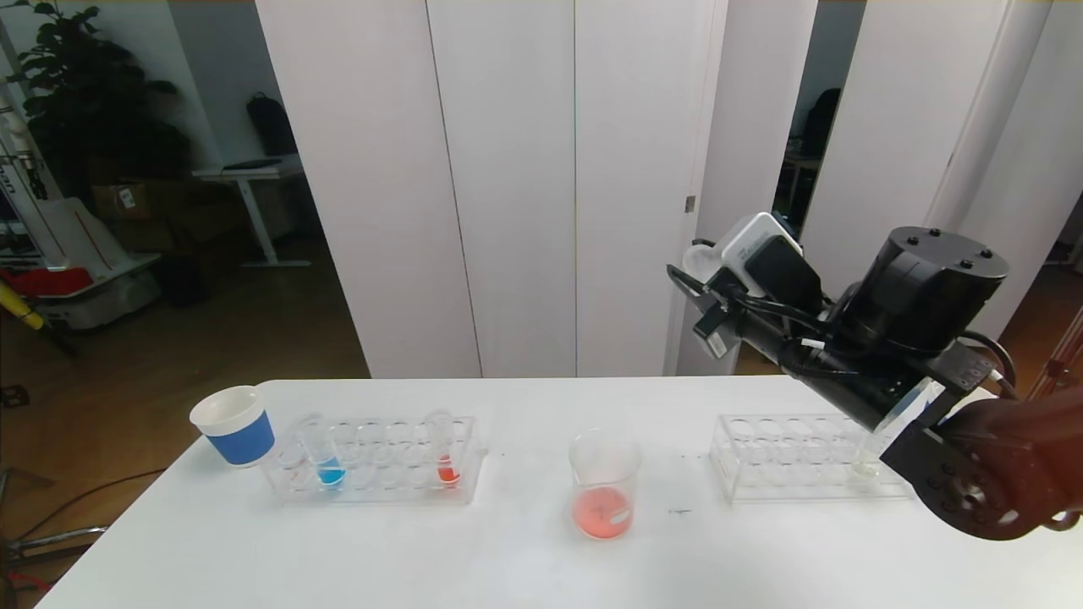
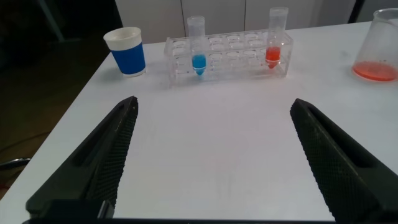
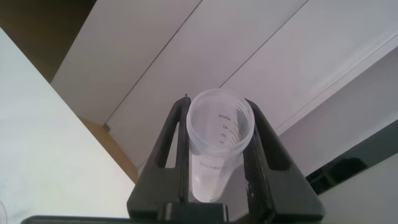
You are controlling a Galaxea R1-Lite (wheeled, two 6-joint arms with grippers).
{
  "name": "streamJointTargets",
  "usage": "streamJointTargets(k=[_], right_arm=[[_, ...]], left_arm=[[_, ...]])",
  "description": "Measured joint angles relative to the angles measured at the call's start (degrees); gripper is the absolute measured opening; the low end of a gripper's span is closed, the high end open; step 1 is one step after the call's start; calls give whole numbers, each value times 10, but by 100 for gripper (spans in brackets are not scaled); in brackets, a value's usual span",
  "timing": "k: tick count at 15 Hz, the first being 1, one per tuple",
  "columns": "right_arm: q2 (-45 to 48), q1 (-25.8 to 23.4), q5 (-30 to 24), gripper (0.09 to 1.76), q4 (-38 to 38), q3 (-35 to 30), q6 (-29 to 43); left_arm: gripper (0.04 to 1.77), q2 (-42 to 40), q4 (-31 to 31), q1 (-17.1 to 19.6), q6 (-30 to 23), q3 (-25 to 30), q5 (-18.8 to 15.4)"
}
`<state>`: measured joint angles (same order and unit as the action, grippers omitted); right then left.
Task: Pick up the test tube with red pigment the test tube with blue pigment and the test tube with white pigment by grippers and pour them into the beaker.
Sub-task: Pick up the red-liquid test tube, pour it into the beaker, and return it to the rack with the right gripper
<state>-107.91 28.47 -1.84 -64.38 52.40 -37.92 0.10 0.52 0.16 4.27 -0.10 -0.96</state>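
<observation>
My right gripper (image 1: 699, 283) is raised above the table's right side, to the right of the beaker (image 1: 602, 486). It is shut on a clear graduated tube (image 3: 219, 143), the test tube with white pigment, whose open mouth (image 1: 698, 256) sits at the fingertips. The beaker holds pinkish-red liquid. The test tube with blue pigment (image 1: 326, 461) and the test tube with red pigment (image 1: 444, 461) stand in the left rack (image 1: 381, 491). My left gripper (image 2: 214, 102) hangs open over bare table in front of that rack, out of the head view.
A blue-and-white paper cup (image 1: 237, 425) stands at the left end of the left rack. A second clear rack (image 1: 787, 457) sits right of the beaker, its far end hidden by my right arm. The table's left edge is close to the cup.
</observation>
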Motion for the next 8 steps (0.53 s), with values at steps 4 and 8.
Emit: streamJointTargets(k=[4, 8], right_arm=[[9, 12, 20, 57, 4, -16, 170], [11, 23, 67, 57, 20, -27, 329]], left_arm=[[175, 0, 0, 0, 0, 0, 0], [175, 0, 0, 0, 0, 0, 0]])
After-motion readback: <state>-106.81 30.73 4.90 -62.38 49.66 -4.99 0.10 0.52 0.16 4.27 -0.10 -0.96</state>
